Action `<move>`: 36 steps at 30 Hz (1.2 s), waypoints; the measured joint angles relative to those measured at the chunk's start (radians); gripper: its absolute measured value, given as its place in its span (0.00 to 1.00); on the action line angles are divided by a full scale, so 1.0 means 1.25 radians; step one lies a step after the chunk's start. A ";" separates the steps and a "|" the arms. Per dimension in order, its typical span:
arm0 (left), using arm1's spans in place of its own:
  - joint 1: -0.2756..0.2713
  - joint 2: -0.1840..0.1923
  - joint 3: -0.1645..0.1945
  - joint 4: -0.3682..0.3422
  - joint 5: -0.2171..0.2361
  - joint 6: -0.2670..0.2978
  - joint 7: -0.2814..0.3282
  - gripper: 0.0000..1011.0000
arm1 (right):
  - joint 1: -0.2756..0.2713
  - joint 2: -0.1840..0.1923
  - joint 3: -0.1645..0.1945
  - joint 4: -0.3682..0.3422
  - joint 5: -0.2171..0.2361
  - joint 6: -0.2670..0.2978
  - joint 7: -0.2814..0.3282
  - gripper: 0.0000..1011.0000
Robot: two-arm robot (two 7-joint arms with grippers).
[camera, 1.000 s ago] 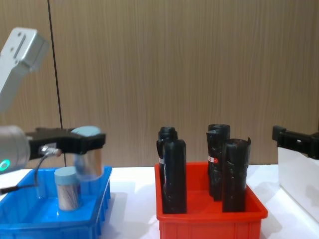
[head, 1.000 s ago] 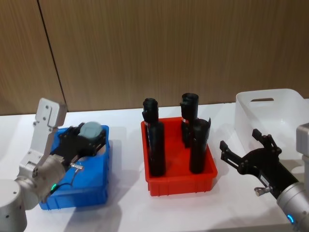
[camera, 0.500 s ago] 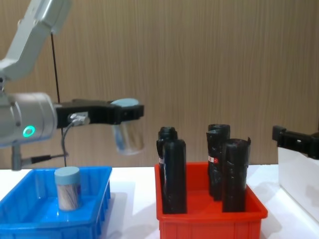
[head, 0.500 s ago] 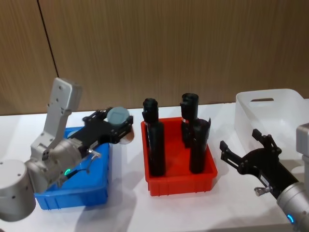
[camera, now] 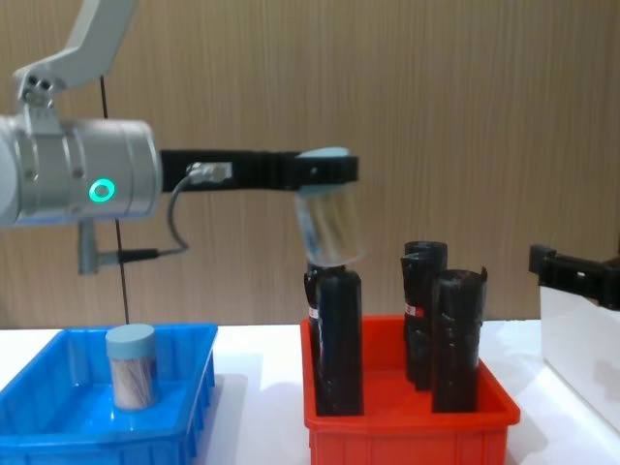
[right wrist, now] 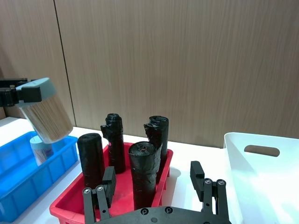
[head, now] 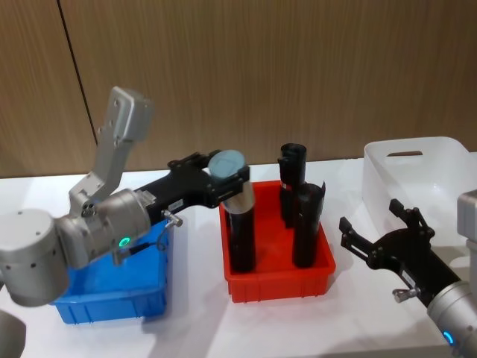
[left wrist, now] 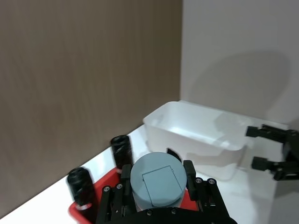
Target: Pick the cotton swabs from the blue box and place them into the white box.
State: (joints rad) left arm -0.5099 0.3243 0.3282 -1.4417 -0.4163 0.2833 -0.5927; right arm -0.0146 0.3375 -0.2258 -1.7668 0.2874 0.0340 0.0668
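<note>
Right gripper (head: 376, 225) at 4 o'clock, fingers spread open. Blue box (camera: 58, 441) at 8 o'clock holds one swab tub (camera: 131, 366). Red bin (head: 276, 287) at centre holds black rolls (head: 305, 224); above them the left gripper (camera: 334, 170) clamps a second tub (camera: 329, 231). White box (head: 417, 173) stands at 2 o'clock.

Swab tub (camera: 329, 228) now over red bin (camera: 407, 438)

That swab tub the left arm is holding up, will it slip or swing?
Probably light: the tub looks like thin clear plastic full of swab sticks. It may swing or slip, since the left gripper holds it only at the lid and it hangs tilted. Being round, it would likely roll if dropped sideways.
</note>
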 joint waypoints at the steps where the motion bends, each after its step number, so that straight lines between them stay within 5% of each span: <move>1: -0.004 -0.002 0.001 0.001 -0.001 0.005 -0.008 0.66 | 0.000 0.000 0.000 0.000 0.000 0.000 0.000 0.99; 14: -0.116 -0.063 0.030 0.071 0.006 0.108 -0.156 0.66 | 0.000 0.000 0.000 0.000 0.000 0.000 0.000 0.99; 36: -0.200 -0.109 0.053 0.137 0.028 0.175 -0.243 0.66 | 0.000 0.000 0.000 0.000 0.000 0.000 0.000 0.99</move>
State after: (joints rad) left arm -0.7593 0.1881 0.3946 -1.2709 -0.3812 0.5026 -0.8968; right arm -0.0146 0.3375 -0.2258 -1.7668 0.2874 0.0340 0.0667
